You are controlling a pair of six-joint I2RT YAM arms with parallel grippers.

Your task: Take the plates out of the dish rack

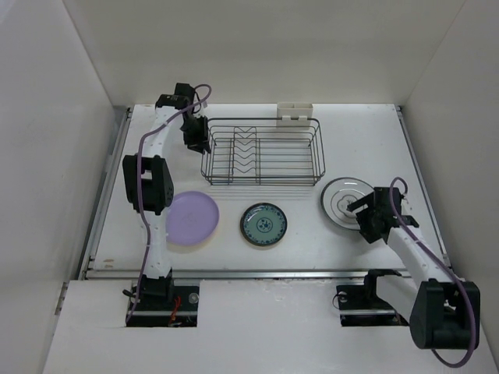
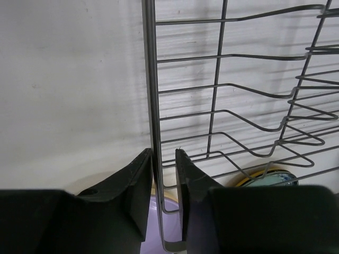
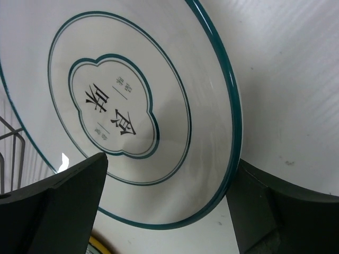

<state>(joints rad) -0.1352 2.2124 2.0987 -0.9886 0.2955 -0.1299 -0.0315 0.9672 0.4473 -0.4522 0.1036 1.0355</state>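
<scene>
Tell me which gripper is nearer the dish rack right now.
Left. The left gripper straddles the left rim wire of the dish rack, one finger on either side. The right gripper is off the rack's front right corner, open over the white plate.

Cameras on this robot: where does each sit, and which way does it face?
Top external: above and behind, facing down at the table; left arm and right arm show.
Left wrist: on the left arm, facing along its fingers at the dish rack.
Right wrist: on the right arm, facing down at the white plate between its fingers.
Shared: top view shows rack and plate too.
</scene>
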